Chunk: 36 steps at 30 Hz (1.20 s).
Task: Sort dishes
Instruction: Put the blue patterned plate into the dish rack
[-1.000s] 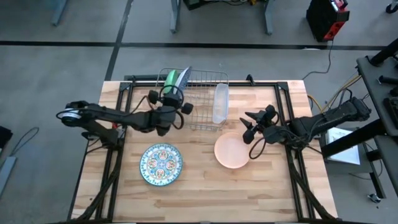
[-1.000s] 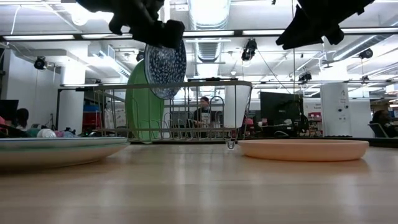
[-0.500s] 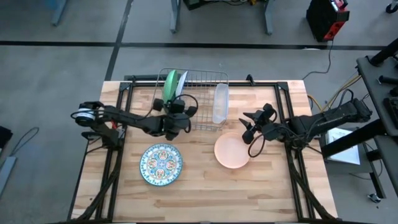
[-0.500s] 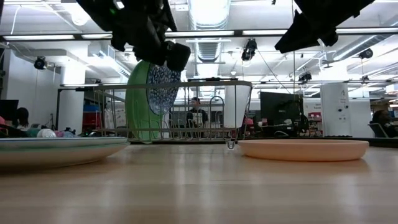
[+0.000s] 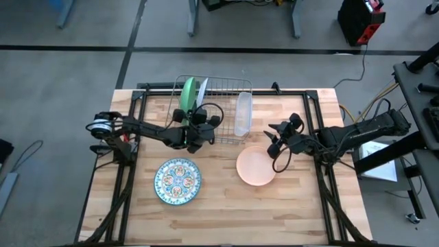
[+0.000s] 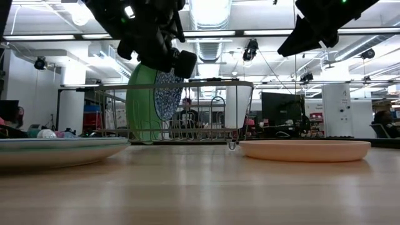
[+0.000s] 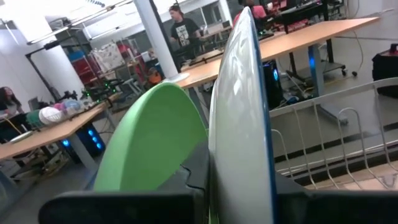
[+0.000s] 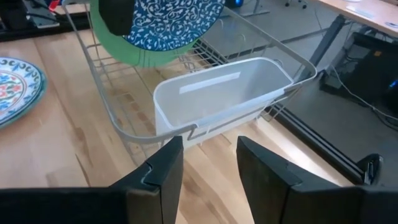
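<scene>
A wooden bench (image 5: 226, 206) in an open workshop carries a silver wire rack (image 5: 226, 113) with a clear plastic tray (image 5: 242, 114) clipped to its side. The green plate (image 6: 140, 106) already stands upright in the rack. The blue speckled plate (image 6: 167, 94) is going in just beside it, so sorting looks partly done. The floral-patterned plate (image 5: 178, 181) and the peach-pink bowl (image 5: 256, 167) lie flat on the bench, left to do. The left pincer (image 5: 195, 127) is clamped on the blue plate's rim. The right pincer (image 8: 208, 163) hovers near the bowl, fingers apart, holding nothing.
</scene>
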Available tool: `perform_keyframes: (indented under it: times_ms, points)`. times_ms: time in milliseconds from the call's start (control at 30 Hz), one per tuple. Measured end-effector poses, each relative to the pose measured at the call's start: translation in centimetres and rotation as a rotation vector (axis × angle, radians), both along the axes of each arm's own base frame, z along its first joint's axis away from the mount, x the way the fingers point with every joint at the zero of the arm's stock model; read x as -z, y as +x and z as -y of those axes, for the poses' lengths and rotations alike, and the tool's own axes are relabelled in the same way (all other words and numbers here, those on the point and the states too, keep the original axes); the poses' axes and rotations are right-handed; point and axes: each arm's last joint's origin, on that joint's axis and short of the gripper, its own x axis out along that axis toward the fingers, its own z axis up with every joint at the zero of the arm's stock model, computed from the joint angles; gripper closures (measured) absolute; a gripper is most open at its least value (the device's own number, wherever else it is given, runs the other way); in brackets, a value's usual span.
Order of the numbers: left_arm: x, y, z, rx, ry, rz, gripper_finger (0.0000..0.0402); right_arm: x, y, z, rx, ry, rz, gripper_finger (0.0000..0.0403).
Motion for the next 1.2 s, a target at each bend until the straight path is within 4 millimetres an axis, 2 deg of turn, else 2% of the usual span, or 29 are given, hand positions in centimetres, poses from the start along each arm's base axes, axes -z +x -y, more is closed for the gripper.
perform_keyframes:
  times_ms: [267,500,767,1200]
  points:
    - [0.02,-0.07,-0.24,-0.017,0.004,0.003,0.0378,0.1,-0.05,-0.02,-0.01,0.014,-0.009,0.0266]
    - [-0.26,-0.22,-0.33,-0.05,0.016,-0.06,0.0378,0.1,-0.05,-0.03,-0.009,0.016,-0.007,0.0259]
    - [-0.28,-0.18,-0.44,-0.041,0.011,-0.047,0.0378,0.1,-0.05,-0.03,-0.009,0.016,-0.007,0.027]
    - [0.31,-0.2,-0.69,-0.011,-0.007,-0.036,0.0377,0.11,-0.04,-0.05,-0.013,0.019,-0.008,0.0262]
